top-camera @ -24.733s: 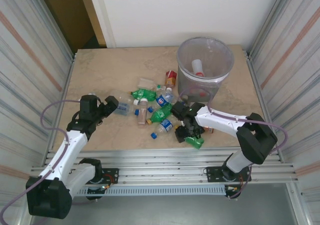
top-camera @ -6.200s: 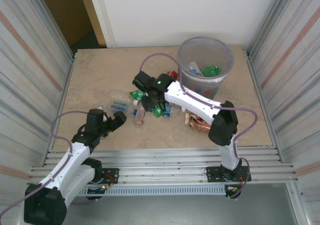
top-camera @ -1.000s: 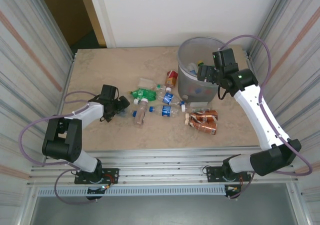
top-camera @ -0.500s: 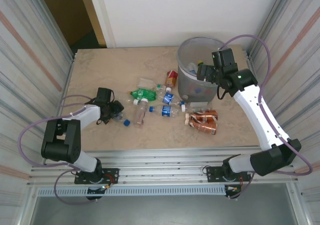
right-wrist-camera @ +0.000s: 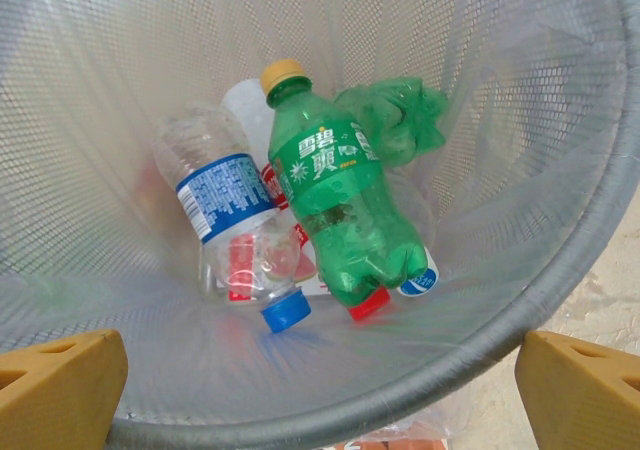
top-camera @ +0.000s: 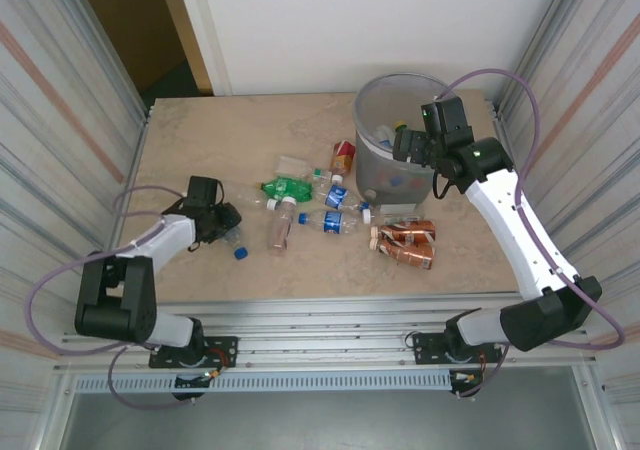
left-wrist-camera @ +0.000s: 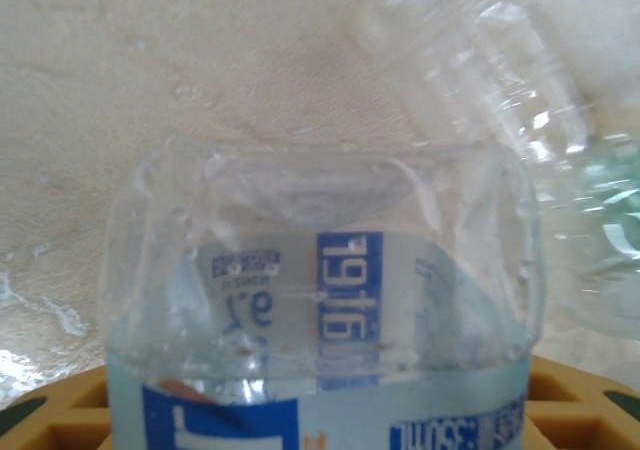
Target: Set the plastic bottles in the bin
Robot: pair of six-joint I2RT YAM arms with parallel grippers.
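Over bin [top-camera: 400, 175], right arm [top-camera: 510, 215], seemingly outstretched

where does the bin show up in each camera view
top external: bin far right on the table, beyond the loose bottles.
right wrist: looking down into the bin, its mesh wall around the bottles inside.
left wrist: a clear blue-labelled bottle, close up.
shared landmark: the beige marbled table.
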